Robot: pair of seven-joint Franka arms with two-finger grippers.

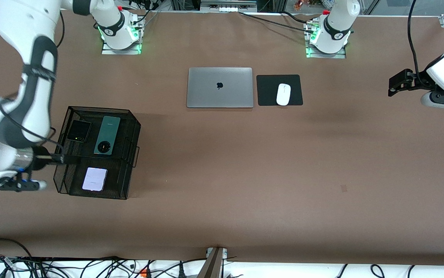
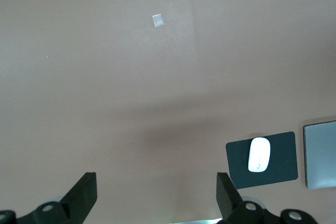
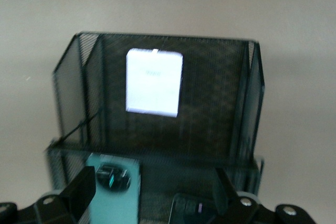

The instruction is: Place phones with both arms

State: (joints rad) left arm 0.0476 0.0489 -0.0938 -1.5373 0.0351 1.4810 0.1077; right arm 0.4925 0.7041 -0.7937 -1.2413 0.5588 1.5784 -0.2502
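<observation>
All three phones lie in a black mesh basket (image 1: 134, 127) toward the right arm's end of the table. The squarish black phone (image 1: 79, 131) and the long green phone (image 1: 107, 135) lie side by side in one compartment. The pale lilac phone (image 1: 94, 179) is in the compartment nearer the front camera. My right gripper (image 1: 19, 186) hangs open over the basket. In the right wrist view its empty jaws (image 3: 154, 179) frame the green phone (image 3: 113, 198) and black phone (image 3: 191, 211), with the lilac phone (image 3: 154, 82) farther off. My left gripper (image 1: 394, 83) (image 2: 156, 184) waits open over bare table at the left arm's end.
A shut grey laptop (image 1: 219, 87) lies mid-table near the bases, beside a white mouse (image 1: 283, 94) on a black pad (image 1: 268, 90). The mouse (image 2: 259, 154) also shows in the left wrist view. Brown table stretches between the basket and the left arm.
</observation>
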